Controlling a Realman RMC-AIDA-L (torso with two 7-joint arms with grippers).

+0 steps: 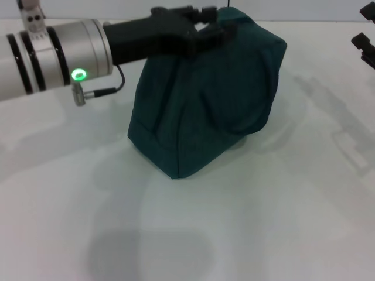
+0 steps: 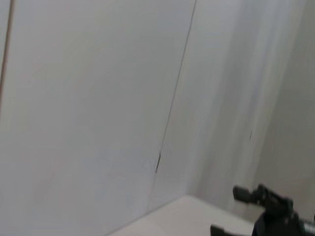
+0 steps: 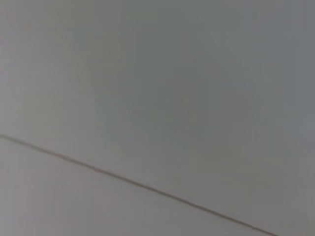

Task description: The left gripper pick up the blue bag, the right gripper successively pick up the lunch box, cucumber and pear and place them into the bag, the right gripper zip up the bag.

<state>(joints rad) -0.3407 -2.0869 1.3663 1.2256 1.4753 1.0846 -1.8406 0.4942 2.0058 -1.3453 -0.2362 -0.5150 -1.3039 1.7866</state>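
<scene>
My left gripper [image 1: 205, 26] sits at the frame's upper middle, opening to release the top of the blue bag [image 1: 205, 99], which stands below it on the white table [image 1: 263, 222].

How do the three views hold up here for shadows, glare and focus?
Head view: even light, soft grey shadows on the white table; the blue bag reads dark with faint folds; the left gripper at its top is black on dark. Left wrist view: soft, mostly pale wall, the right gripper blurred in a corner. Right wrist view: featureless grey crossed by one dark line.
</scene>
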